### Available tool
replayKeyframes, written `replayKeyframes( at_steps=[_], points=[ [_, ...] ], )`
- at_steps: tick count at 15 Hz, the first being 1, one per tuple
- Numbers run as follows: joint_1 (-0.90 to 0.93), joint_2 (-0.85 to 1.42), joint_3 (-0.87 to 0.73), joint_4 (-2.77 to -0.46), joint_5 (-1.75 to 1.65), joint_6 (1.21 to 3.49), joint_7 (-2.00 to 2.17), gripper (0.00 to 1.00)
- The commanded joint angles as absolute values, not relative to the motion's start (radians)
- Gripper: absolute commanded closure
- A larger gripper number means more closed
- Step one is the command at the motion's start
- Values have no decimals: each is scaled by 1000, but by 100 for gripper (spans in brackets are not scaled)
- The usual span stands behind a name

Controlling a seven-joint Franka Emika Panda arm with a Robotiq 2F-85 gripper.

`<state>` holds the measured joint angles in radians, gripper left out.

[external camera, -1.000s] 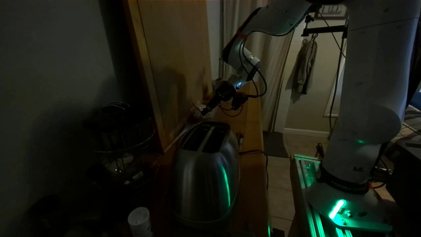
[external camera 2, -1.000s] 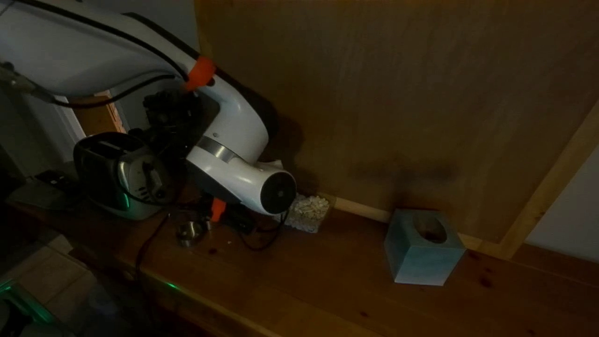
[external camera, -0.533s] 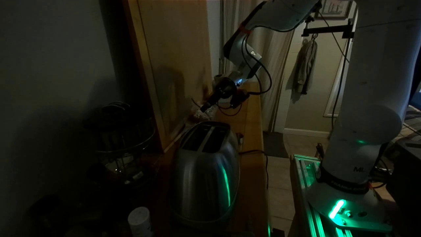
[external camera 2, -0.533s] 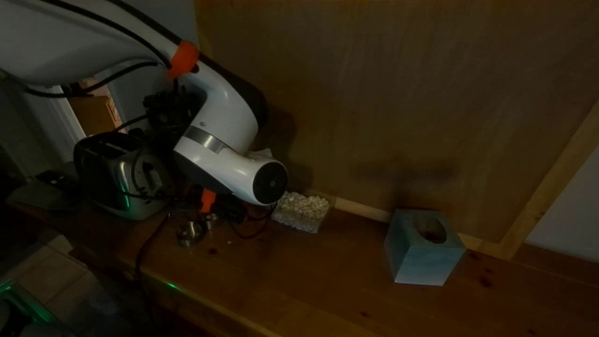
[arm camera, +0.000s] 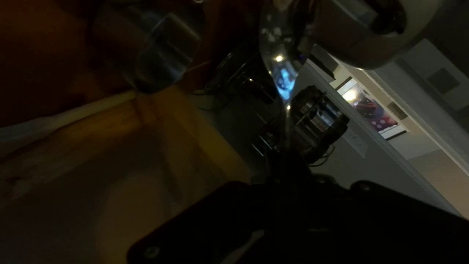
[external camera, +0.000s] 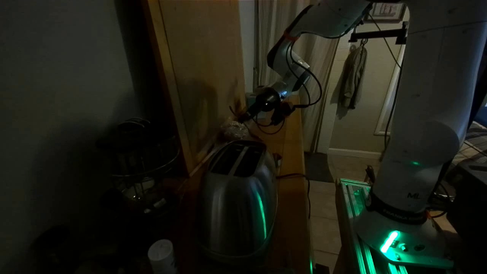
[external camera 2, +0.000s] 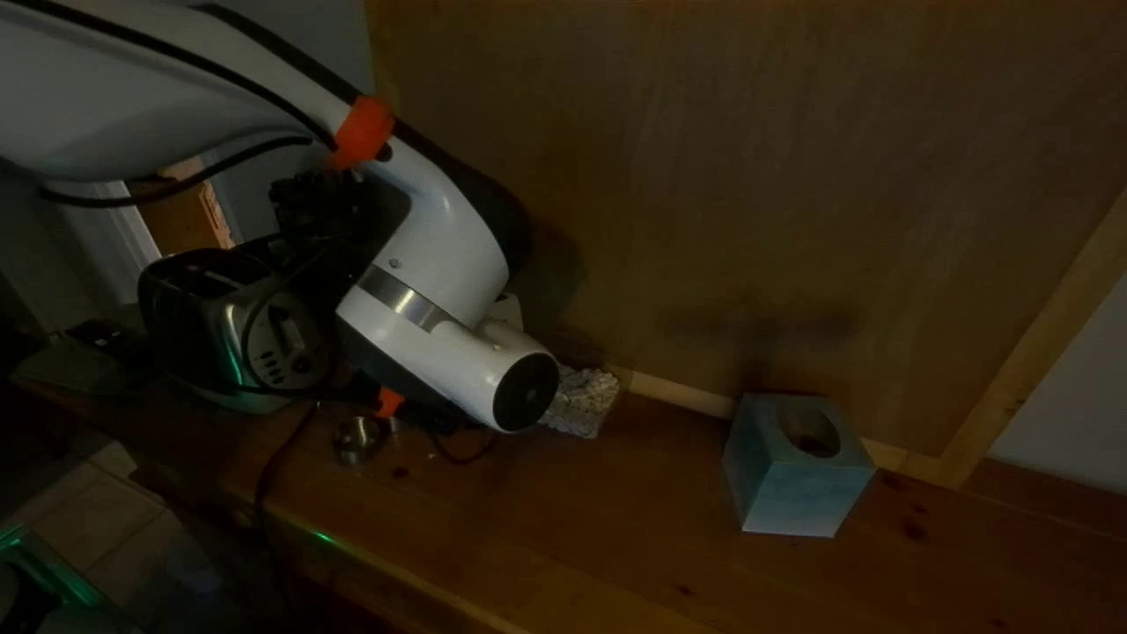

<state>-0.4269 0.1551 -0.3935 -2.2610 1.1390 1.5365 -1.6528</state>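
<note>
Wrist view shows the gripper closed on the handle of a slim, shiny spoon, its bowl glinting blue and flecked with pale spots, whether contents or reflections I cannot tell. The spoon is past one end of the toaster. In an exterior view, a clear tub filled with pale chunks sits apart from the toaster; a metal cup stands nearer it, its inside too dark to read
</note>
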Motion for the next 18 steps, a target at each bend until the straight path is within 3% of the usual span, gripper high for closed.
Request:
replayKeyframes(
  at_steps=[1,2,3,4,5,8,10,18],
  points=[
    [-409,172,-383,-2280,1233,1664,-1672,98],
    [-420,192,-383,-2261,1220,1591,-1652,98],
    [-411,188,-380,-2275,1252,1664,-1675,98],
    [-427,216,-381,-2245,1235,1561,-1650,98],
    [-416,218,-380,-2258,1275,1644,-1664,98],
    [-467,297,-387,-2196,1298,1426,-1626,98],
    [-471,319,-389,-2192,1335,1407,-1624,98],
    [-420,279,-397,-2224,1297,1560,-1647,98]
  ],
)
